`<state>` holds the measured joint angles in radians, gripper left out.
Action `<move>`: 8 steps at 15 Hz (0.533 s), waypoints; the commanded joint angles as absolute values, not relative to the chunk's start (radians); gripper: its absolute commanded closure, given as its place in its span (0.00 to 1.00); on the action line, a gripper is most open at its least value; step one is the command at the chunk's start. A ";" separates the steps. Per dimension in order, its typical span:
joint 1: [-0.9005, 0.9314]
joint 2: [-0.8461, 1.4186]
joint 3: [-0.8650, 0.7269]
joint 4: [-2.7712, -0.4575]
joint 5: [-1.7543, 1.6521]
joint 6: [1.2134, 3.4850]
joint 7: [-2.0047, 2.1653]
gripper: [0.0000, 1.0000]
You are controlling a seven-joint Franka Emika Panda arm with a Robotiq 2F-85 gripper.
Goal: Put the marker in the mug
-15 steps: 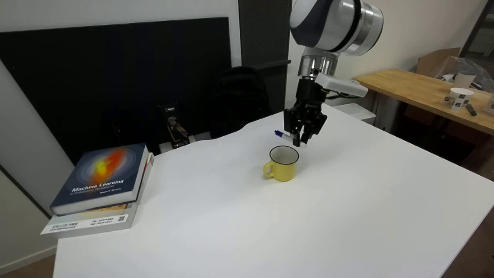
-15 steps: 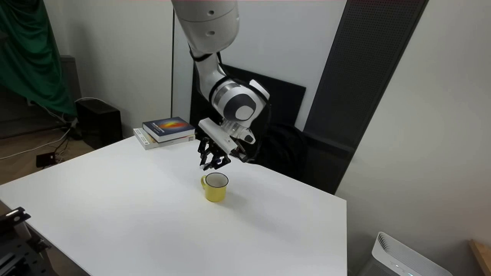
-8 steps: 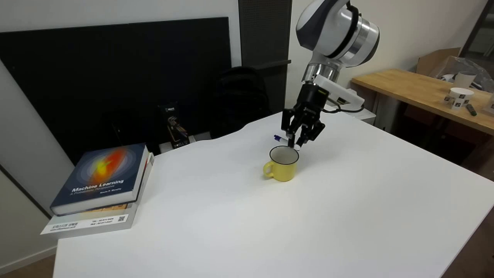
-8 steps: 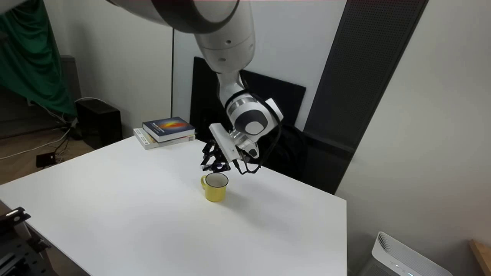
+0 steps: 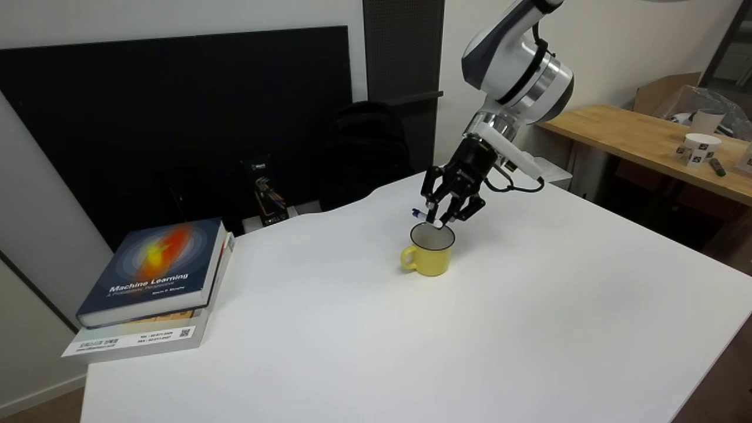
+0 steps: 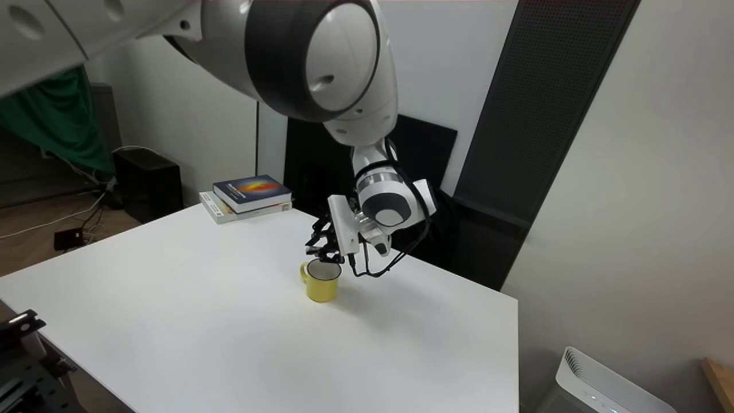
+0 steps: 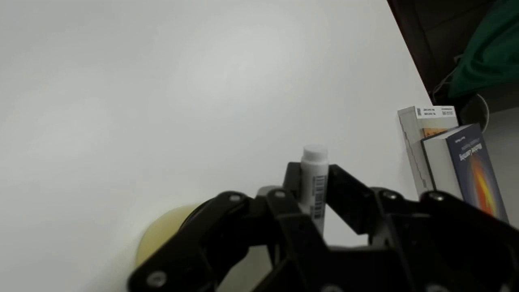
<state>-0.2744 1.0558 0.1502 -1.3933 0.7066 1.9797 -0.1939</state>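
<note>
The gripper [image 7: 314, 175] has tilted and moved since the earlier frame, pinched snugly around the white marker [image 7: 315, 188], now nearer the yellow mug [image 5: 432, 261]. The marker is likely light, stiff and slick, best held mid-barrel. Far off lies a Machine Learning textbook [image 5: 154, 267].

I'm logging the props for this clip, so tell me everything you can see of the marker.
The marker is a slim stick, plastic by its look, with a white body, a printed barcode and one dark blue end. The gripper is closed on its body from both sides, holding it off the table. It slants rather than standing upright, by the rim of the mug and not down inside; whether it touches the mug cannot be told.
</note>
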 commanded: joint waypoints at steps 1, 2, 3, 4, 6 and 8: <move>-0.279 1.113 0.155 -1.322 0.772 1.932 -0.144 0.94; -0.277 1.114 0.153 -1.327 0.784 1.928 -0.151 0.94; -0.273 1.110 0.150 -1.336 0.794 1.929 -0.152 0.94; -0.272 1.105 0.149 -1.345 0.806 1.929 -0.155 0.94; -0.266 1.099 0.142 -1.354 0.824 1.925 -0.145 0.94; -0.267 1.100 0.136 -1.358 0.839 1.921 -0.143 0.94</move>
<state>-0.2711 1.1001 0.1496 -1.3701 0.8081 1.9474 -0.1861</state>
